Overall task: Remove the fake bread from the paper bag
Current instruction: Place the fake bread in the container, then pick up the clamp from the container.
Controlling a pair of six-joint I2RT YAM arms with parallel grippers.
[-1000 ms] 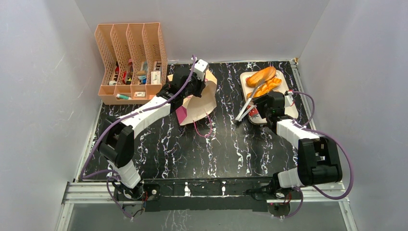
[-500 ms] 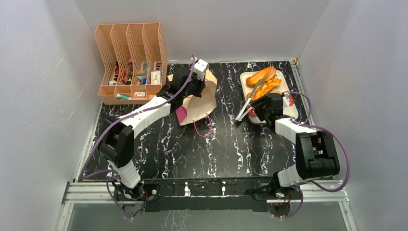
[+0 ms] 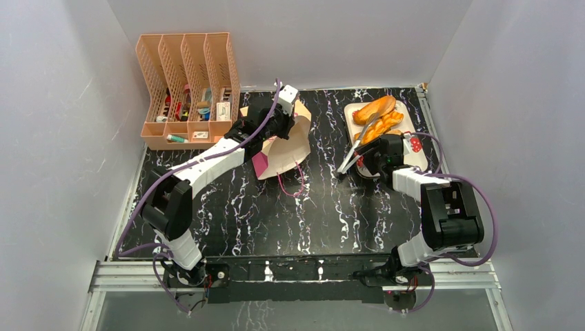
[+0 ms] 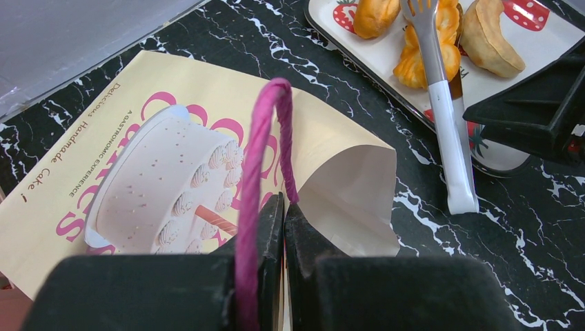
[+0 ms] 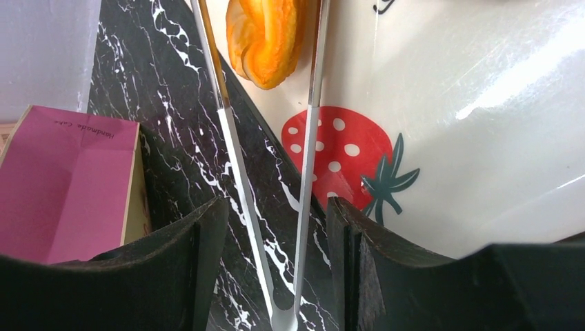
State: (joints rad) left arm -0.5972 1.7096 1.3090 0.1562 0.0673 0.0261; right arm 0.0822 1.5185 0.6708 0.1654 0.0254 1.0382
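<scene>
Left gripper [image 4: 283, 210], jaws pinched together on the pink string handle [image 4: 259, 152] of a cream paper bag printed with a cake [image 4: 138, 158]. The bag lies on its side on the black marbled table [image 3: 276, 221], mouth toward the tray. Metal tongs with a white grip [image 4: 452, 152] rest on golden fake bread [image 4: 414, 58] on a white strawberry-print tray [image 5: 483, 138]. Right gripper [image 5: 276, 227] straddles the tongs, jaws apart. The bread is still on the tray; next probably calls for gripping the tongs, then moving bread into the bag.

Top: high behind the arm bases, looking down on the whole tabletop [image 3: 276, 214].
Left wrist: close, along the left fingers [image 4: 274, 234] onto the paper bag [image 4: 138, 138].
Right wrist: closer still, past the right fingers [image 5: 207, 248].
Shared: tray [image 5: 448, 138] and tongs [image 4: 452, 145].
</scene>
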